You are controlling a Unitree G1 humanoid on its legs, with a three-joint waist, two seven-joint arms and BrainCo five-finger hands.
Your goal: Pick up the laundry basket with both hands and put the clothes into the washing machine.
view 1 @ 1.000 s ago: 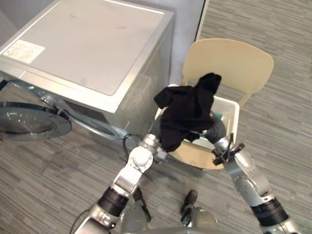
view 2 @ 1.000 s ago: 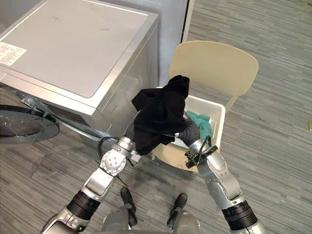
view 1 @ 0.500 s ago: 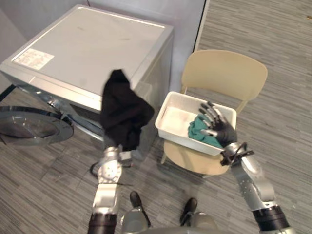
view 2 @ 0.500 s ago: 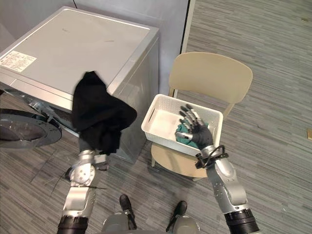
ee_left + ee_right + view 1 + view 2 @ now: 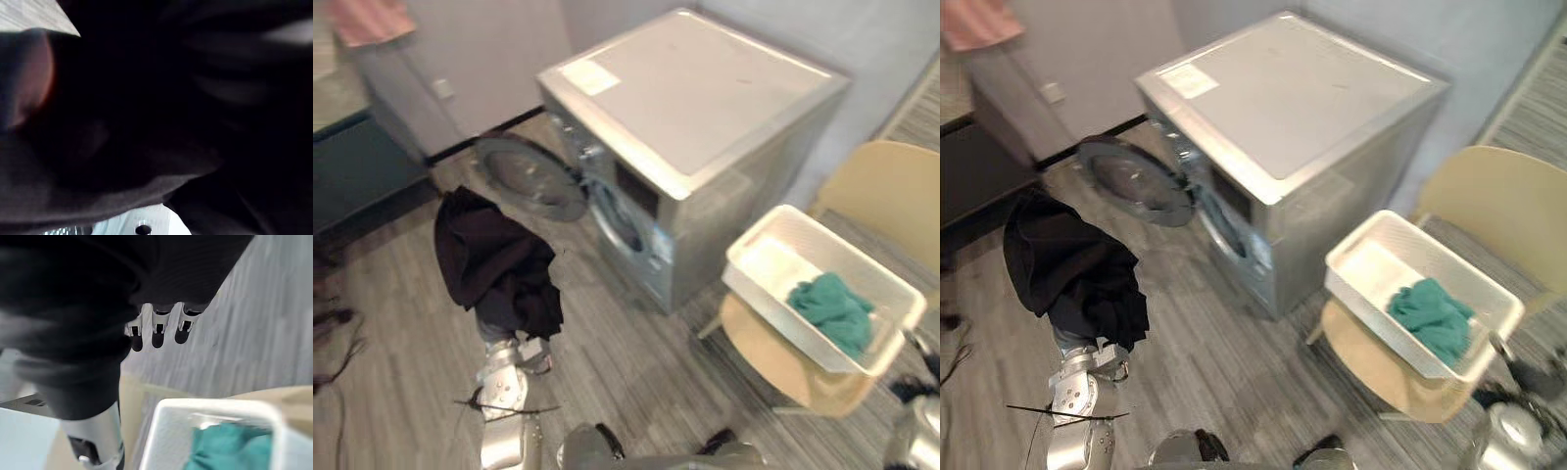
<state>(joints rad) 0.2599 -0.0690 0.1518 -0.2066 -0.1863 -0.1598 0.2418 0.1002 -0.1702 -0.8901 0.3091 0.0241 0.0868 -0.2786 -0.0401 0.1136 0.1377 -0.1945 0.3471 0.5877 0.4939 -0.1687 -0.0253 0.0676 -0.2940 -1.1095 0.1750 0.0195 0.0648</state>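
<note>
White slatted plastic laundry basket (image 5: 783,315): sits on the seat of the beige plastic chair (image 5: 891,186), just right of the machine. Neither hand touches it. Crumpled teal cloth (image 5: 832,308) lies in the basket end farther from the machine; the other end is bare.

Silver front-loading washing machine (image 5: 705,88): round glass door (image 5: 524,176) swung wide open to its left, drum opening visible on the front face.

Black garment (image 5: 494,259): not in the basket, not in the drum. It is draped over the left hand (image 5: 495,326) and hangs in loose folds on all sides, clear of the grey striped floor (image 5: 626,362). It sits left of the machine, near the open door but apart from it.

Left arm (image 5: 504,401): comes up near vertical from the bottom edge, forearm upright, hand at the top under the cloth. The left wrist view shows dark fabric right up against the camera, so whether that hand grips the garment or just carries it cannot be told.

Right hand (image 5: 155,330): spread loosely, holding nothing, thumb apart from the row of dark-tipped fingers. Its wrist view shows it above the basket and the teal cloth, not in contact. Right arm (image 5: 1508,431) enters low at the lower right corner, beside the chair.
</note>
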